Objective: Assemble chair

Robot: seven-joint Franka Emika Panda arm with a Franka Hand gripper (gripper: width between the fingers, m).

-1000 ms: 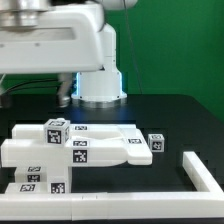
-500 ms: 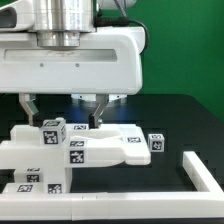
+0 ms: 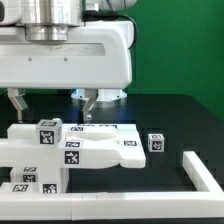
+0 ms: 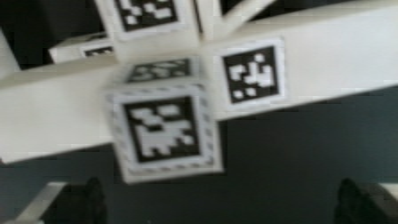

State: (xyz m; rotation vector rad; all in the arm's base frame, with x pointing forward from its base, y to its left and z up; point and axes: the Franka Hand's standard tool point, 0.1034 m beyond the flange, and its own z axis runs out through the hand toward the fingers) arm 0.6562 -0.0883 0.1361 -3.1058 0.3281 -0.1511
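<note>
Your jaws stand wide and empty, hanging just above the chair pieces (image 3: 100,150), which lie joined on the desk (image 3: 175,115) toward the exterior view's left. A tagged block (image 4: 169,135) fills the wrist view, close below and ungripped. As I judge it, you're late in the job: the slabs and bars look fitted together into a chair lying on its side, and one small cube (image 3: 155,143) lies apart, between the chair and the white rail (image 3: 205,172). No containers are in view, so there are no contents to report.
</note>
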